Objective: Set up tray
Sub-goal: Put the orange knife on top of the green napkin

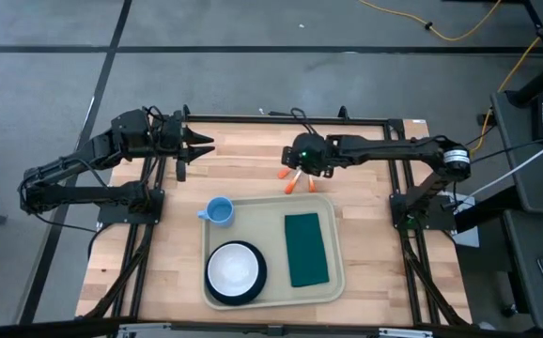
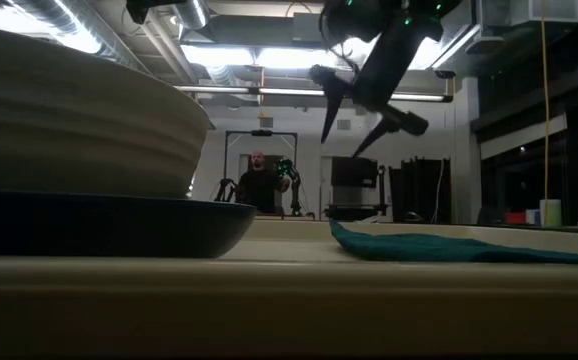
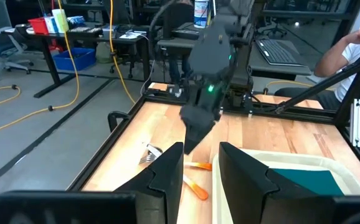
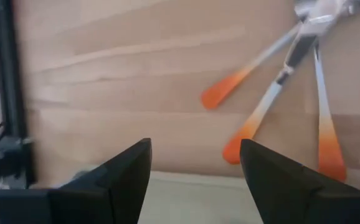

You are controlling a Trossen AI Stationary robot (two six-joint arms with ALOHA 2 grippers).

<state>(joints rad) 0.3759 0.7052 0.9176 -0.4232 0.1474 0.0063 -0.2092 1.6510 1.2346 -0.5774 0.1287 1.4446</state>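
The beige tray lies at the table's near middle. It holds a dark navy plate with a white bowl and a green napkin. A blue cup stands by the tray's far left corner. Three orange-handled utensils lie on the wood just beyond the tray's far rim, their metal ends together. My right gripper hangs open above them, pointing steeply down, touching nothing. My left gripper waits open at the far left, raised.
A black frame runs along the table's far and side edges. In the low view the plate and bowl fill the left foreground and the napkin lies at the right. A person sits in the room beyond.
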